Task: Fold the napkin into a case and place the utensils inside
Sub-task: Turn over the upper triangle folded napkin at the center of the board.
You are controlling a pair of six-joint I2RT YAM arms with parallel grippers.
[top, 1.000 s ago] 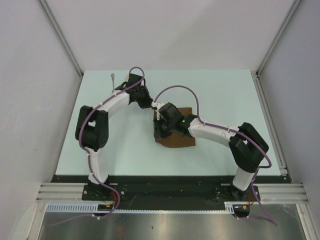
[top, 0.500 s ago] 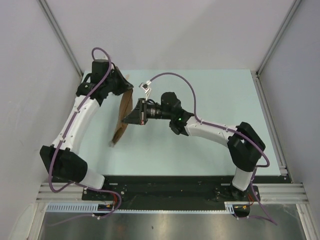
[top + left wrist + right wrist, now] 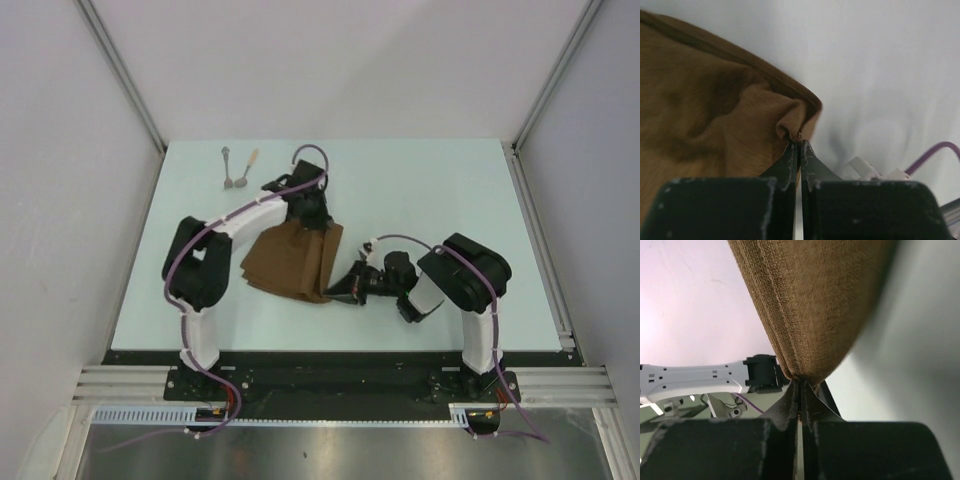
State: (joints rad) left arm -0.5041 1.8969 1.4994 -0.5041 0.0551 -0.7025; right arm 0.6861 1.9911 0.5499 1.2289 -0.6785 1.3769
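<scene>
The brown napkin (image 3: 292,262) lies partly folded in the middle of the table, its right side doubled into a strip. My left gripper (image 3: 316,224) is shut on its far right corner (image 3: 796,131). My right gripper (image 3: 335,293) is shut on its near right corner, and the cloth (image 3: 815,305) hangs bunched from the shut jaws. The two utensils lie side by side at the far left: the grey-handled one (image 3: 229,168) and the tan-handled one (image 3: 247,168), both apart from the napkin and the grippers.
The pale table (image 3: 450,190) has raised metal rails at its left and right edges. Purple cables loop over both arms. The left arm's elbow (image 3: 195,265) sits just left of the napkin.
The views differ sharply: the napkin was held upright at the left half a second ago and now lies spread in the middle, both grippers on its right corners. The right arm has drawn back toward its base.
</scene>
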